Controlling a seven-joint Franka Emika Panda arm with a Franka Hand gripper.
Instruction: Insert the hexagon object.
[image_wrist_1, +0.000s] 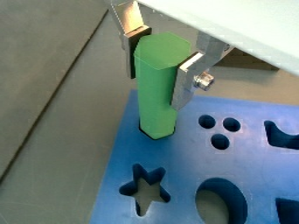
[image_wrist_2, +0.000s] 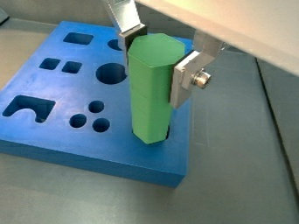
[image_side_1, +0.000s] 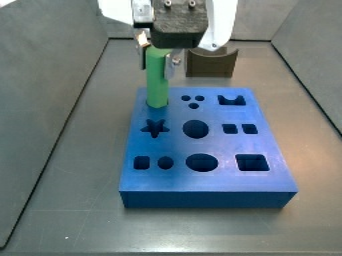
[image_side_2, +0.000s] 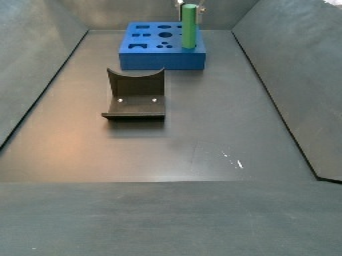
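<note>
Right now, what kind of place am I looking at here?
Probably a robot test cell: bare grey walls enclose a floor holding a blue block with shaped holes. The hand sits at a block corner around the upright green peg, near a dark grey curved block.

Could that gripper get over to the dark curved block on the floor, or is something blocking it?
Probably yes. The gripper is over the blue block, fingers either side of the green peg standing in its hole; bare floor surrounds the dark curved block. It would have to leave the peg first.
</note>
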